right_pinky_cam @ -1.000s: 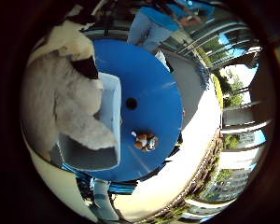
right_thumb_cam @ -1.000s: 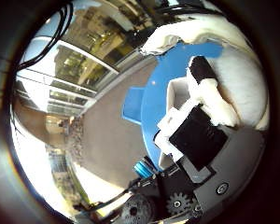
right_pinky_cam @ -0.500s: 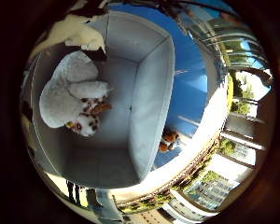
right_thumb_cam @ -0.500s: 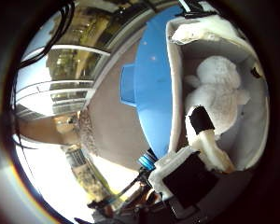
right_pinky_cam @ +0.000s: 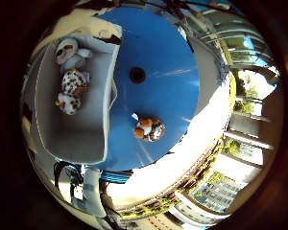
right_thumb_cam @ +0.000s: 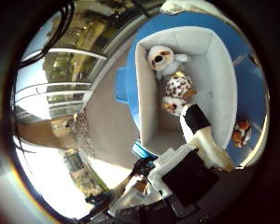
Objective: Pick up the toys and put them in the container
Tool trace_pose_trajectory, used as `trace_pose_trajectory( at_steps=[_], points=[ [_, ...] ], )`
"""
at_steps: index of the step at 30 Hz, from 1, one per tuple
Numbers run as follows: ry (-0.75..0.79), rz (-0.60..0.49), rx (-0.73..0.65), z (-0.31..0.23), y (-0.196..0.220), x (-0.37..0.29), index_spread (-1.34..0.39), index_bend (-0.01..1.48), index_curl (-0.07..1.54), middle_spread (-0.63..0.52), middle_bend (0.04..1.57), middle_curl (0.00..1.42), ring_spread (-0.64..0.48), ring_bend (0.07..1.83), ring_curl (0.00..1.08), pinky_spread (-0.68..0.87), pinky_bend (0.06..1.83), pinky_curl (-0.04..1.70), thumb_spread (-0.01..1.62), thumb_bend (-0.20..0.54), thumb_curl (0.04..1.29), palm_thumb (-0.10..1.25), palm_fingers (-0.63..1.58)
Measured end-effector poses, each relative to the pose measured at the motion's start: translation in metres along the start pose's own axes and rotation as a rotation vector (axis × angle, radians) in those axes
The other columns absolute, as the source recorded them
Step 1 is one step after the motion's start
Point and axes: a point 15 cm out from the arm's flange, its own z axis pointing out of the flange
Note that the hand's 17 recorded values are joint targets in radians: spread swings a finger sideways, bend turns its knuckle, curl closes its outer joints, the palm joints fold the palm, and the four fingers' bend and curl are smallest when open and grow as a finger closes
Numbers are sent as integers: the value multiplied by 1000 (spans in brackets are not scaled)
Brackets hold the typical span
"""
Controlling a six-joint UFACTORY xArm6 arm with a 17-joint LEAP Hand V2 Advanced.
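A: What's different from a moment ago?

B: The white plush [right_thumb_cam: 164,58] that filled the palm's view then now lies inside the grey container [right_pinky_cam: 81,139], at one end, with a spotted toy [right_thumb_cam: 178,85] touching it. The whole container looks smaller, so the palm has lifted away from it.

A: And the hand [right_thumb_cam: 203,144]?

B: One finger reaches out straight over the container's near end, with nothing in it. I'd call it released and open.

A: What's left?

B: One orange and white toy [right_pinky_cam: 150,129] sits on the blue table [right_pinky_cam: 168,57], outside the container, just beside its long wall. By my reckoning that is the next pick, and probably the last.
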Motion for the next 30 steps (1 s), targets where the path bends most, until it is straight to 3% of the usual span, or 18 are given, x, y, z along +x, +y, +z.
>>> trace_pose_trajectory(
  at_steps=[7, 14, 22, 30],
  points=[
    [67, 107, -62, 9, 51, 100, -265, 221, 202, 54, 176, 366, 282, 444, 307, 464, 742, 258, 1101, -30, 484, 703, 104],
    [18, 185, -223, 89, 79, 169, -241, 178, 235, 53, 175, 347, 267, 412, 305, 438, 660, 226, 1101, -30, 468, 704, 68],
    [8, 209, -333, 177, 84, 210, -174, 154, 243, 45, 245, 360, 260, 363, 295, 413, 572, 198, 1100, -32, 444, 694, 104],
    [7, 201, -466, 240, 96, 218, -106, 116, 199, 70, 225, 375, 270, 380, 312, 432, 637, 220, 1066, -36, 402, 673, 46]
  ],
)
